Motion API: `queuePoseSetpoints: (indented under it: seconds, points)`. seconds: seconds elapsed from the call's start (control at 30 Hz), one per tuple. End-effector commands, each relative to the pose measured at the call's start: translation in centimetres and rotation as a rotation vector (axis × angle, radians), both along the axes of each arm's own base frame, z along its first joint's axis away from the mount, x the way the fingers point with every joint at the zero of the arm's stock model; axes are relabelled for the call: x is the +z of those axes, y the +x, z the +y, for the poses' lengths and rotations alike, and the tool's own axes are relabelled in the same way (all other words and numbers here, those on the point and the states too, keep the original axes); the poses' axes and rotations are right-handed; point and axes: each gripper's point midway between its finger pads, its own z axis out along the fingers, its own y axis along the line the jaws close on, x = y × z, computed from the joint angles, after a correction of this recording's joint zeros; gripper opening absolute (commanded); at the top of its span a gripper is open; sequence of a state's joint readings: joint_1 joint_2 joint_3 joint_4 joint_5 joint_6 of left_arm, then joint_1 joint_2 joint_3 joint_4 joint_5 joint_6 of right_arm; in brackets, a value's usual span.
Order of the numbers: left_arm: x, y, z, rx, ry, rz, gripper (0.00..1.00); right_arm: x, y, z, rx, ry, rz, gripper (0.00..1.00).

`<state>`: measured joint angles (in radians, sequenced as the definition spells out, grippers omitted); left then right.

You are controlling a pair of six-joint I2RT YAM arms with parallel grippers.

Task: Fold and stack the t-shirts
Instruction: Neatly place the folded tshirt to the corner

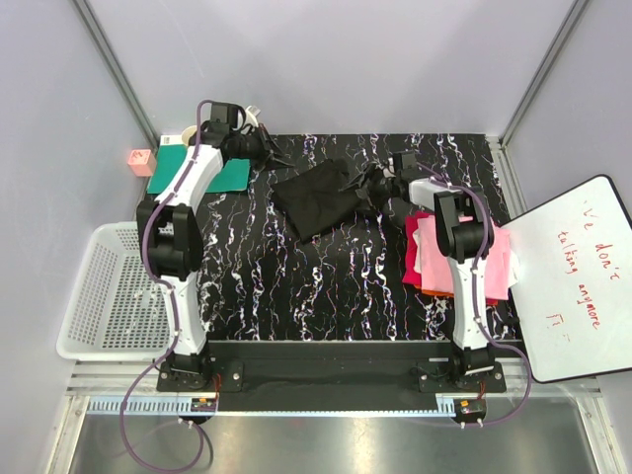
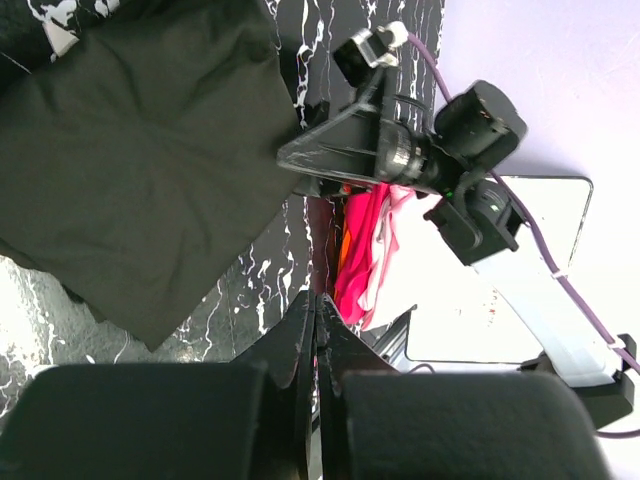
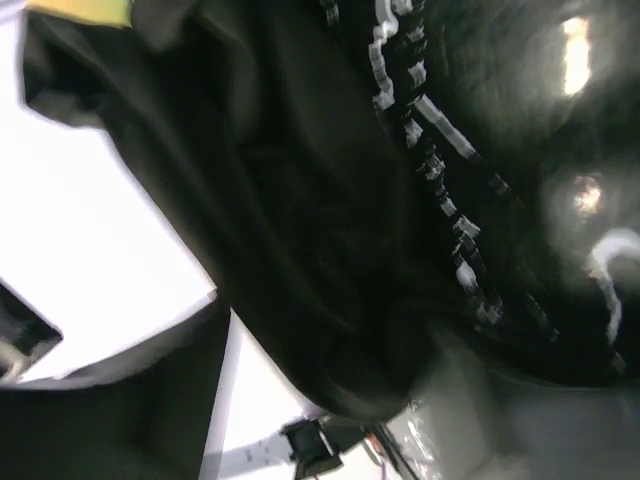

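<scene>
The black shirt lies crumpled at the middle of the far half of the bench, slanting from lower left to upper right. Its near and left edges rest flat, while its right end is bunched up. The widest open stretch of bench lies in front of it, between the two arms. Grey walls close in behind and at both sides.

The right gripper sits at the bunched right end, its jaws closing on the cloth. Its wrist view is filled with dark, blurred fabric hanging close to the lens. The left gripper hovers near the shirt's far left corner without touching it, its jaws pressed together and holding nothing.

A white basket sits off the bench's left edge, beside the left arm.

A stack of folded shirts, pink on top with red and orange showing at the edges, lies at the right side of the bench. The right arm reaches across it. A whiteboard with red handwriting leans just beside the stack at the right edge. A green mat lies at the far left corner under the left arm, with a small pink block beyond it.
</scene>
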<state>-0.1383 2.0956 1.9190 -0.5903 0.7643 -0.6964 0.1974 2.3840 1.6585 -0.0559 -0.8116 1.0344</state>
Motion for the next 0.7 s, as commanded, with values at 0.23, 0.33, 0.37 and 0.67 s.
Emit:
queuePoseSetpoints:
  seconds: [0.23, 0.33, 0.37, 0.67]
  points:
    - [4.8, -3.3, 0.6, -0.046, -0.021, -0.1, 0.06, -0.8, -0.1, -0.2, -0.008, -0.14, -0.044, 0.0]
    - [4.7, -4.4, 0.7, -0.055, -0.015, -0.098, 0.06, 1.5, -1.1, -1.1, 0.031, -0.215, -0.106, 0.0]
    - [4.2, -4.8, 0.8, -0.06, -0.014, -0.084, 0.06, 3.2, -1.6, -1.3, 0.041, -0.231, -0.124, 0.0]
    - [2.6, -8.2, 1.2, -0.105, 0.005, -0.052, 0.06, 7.8, -7.4, -3.9, 0.133, -0.365, -0.199, 0.0]
